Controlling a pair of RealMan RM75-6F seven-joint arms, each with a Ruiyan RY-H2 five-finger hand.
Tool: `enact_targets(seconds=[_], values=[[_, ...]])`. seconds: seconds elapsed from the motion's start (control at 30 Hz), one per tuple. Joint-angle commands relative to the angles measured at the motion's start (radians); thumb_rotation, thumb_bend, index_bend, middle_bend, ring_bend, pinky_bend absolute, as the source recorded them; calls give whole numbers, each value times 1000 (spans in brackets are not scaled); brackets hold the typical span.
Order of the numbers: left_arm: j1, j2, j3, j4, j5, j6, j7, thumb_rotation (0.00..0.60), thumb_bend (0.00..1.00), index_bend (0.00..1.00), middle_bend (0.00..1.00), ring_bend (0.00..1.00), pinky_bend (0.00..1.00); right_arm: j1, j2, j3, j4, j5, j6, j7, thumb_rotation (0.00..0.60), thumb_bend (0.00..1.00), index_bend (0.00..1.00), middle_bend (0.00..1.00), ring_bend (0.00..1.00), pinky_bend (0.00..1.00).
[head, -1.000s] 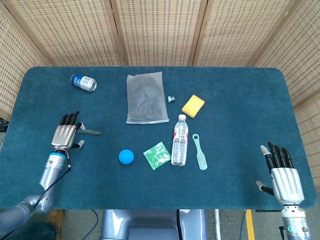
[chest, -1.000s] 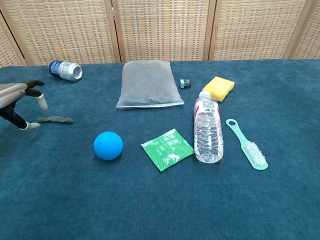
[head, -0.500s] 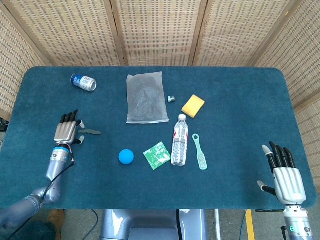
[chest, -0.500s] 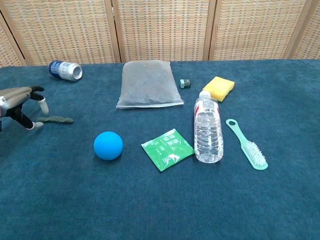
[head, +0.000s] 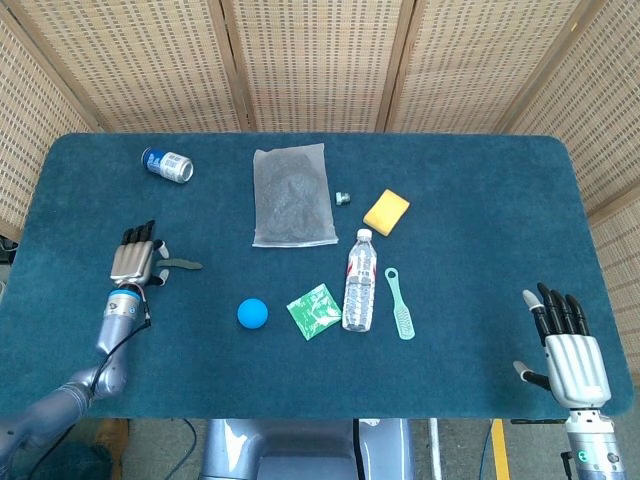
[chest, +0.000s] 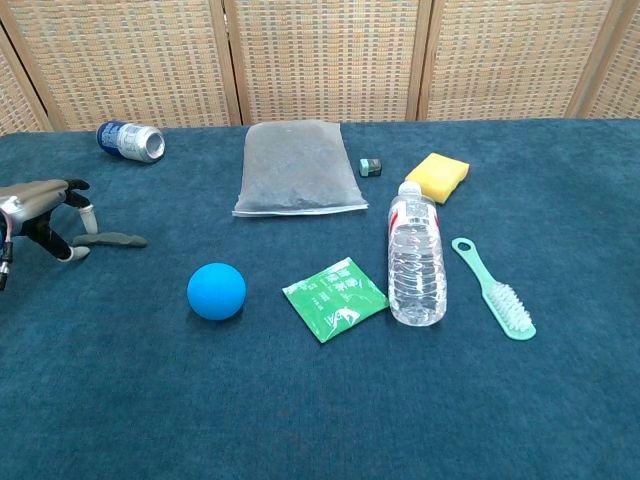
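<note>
My left hand (head: 135, 262) (chest: 45, 203) hovers low over the blue table at the left, fingers arched downward and apart, holding nothing. Its fingertips (chest: 88, 221) come down right beside the left end of a small flat grey-green strip (head: 181, 264) (chest: 113, 239); I cannot tell whether they touch it. My right hand (head: 567, 350) is at the table's near right corner, palm down with fingers spread, empty and far from every object. It shows only in the head view.
On the table lie a tipped blue can (head: 167, 164), a grey plastic bag (head: 291, 195), a small bolt (head: 342, 198), a yellow sponge (head: 386, 212), a water bottle (head: 359, 281), a green brush (head: 400, 304), a green sachet (head: 315, 311) and a blue ball (head: 252, 313).
My left hand has sunk lower and its fingertips have closed in on the end of the grey-green strip. The right hand has shifted only slightly.
</note>
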Motion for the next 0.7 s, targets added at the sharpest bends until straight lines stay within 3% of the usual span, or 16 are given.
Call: enact_targets(seconds=[0.03, 0.37, 0.7], values=[[-6, -8, 1, 9, -2, 0, -7, 600, 361, 502, 0, 0, 0, 1, 1, 0, 0, 1, -2, 0, 600, 0, 0, 0, 0, 0], [-8, -12, 2, 20, -15, 1, -9, 600, 411, 510, 0, 0, 0, 4, 4, -1, 3, 5, -8, 10, 600, 0, 0, 0, 0, 0], [-2, -14, -11, 18, -12, 46, -42, 600, 471, 630, 0, 0, 0, 5, 5, -4, 2, 3, -9, 13, 600, 0, 0, 0, 0, 0]])
